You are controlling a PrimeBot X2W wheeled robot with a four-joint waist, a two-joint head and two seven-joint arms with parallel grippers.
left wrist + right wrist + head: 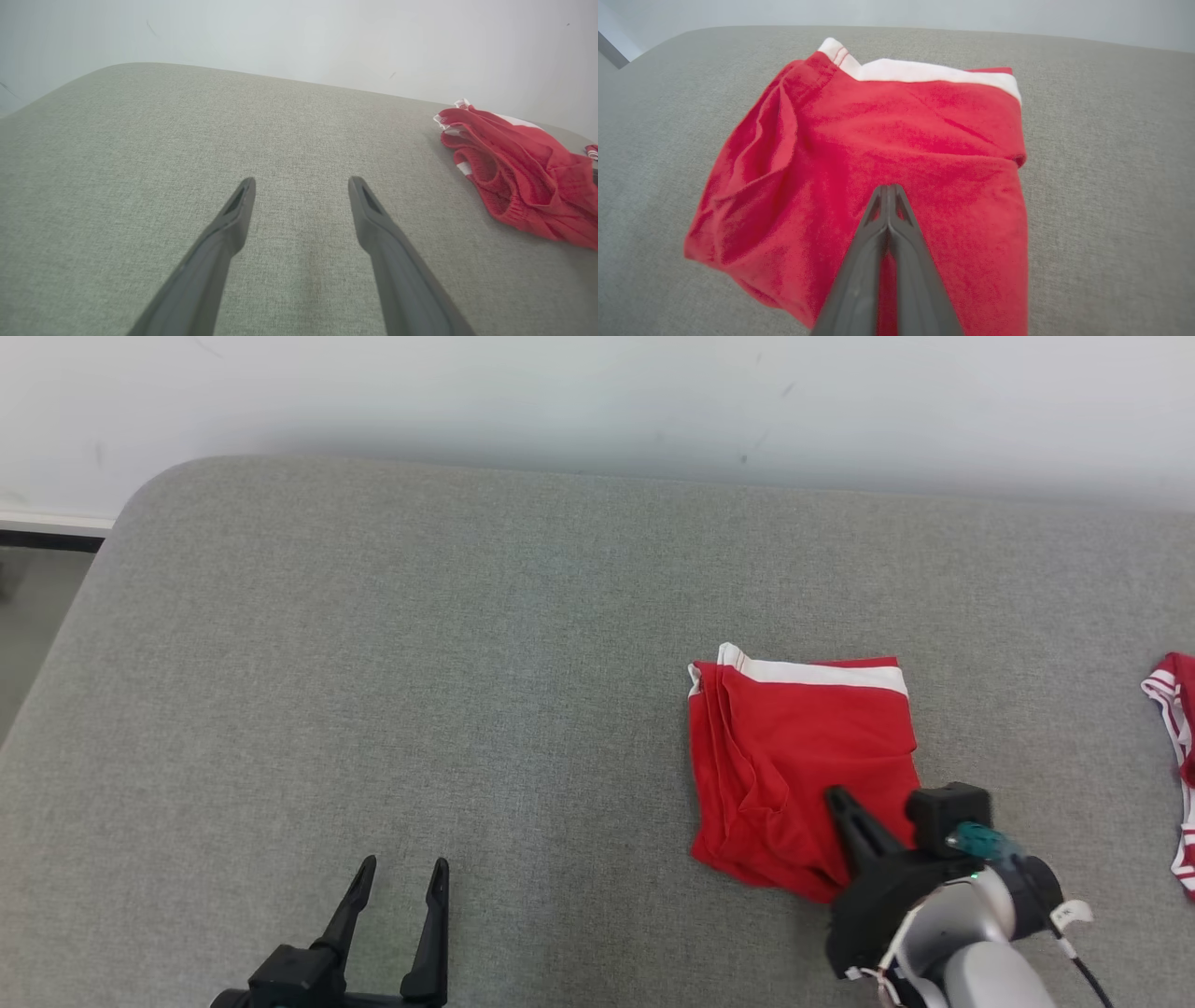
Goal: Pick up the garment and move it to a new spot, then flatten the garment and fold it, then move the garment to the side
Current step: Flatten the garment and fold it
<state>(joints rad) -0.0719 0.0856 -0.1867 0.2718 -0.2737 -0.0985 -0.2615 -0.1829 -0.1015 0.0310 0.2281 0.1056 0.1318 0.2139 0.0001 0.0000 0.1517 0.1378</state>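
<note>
**Item 1: garment** [794,756]. Red shorts, folded into a rough rectangle. They lie on the grey fabric-covered tabletop [373,663], right of its middle in the head view. A white band [822,674] runs along the far edge, and the left edge shows stacked folds. In my right wrist view the garment [901,130] spreads under my fingers, with the band [924,72] at the far side. In my left wrist view the garment [523,172] sits off to the right, layers bunched.

**Item 2: my right claw** [836,795]. The jaws are closed and the tips meet. It lies over the near right part of the garment, pointing toward the band. From the wrist the right claw [888,187] has both fingers pressed together above red cloth. I cannot tell whether any cloth is pinched.

**Item 3: my left claw** [403,865]. The jaws are spread wide and hold nothing. It is over bare tabletop, well apart from the garment. From the wrist the left claw [301,184] has grey fabric between its fingers.

**Item 4: second cloth** [1181,756]. Red with white stripes, at the right edge of the tabletop.

**Item 5: white tag** [1071,915]. It is on the cable at my right wrist. The print is too small to read.
</note>
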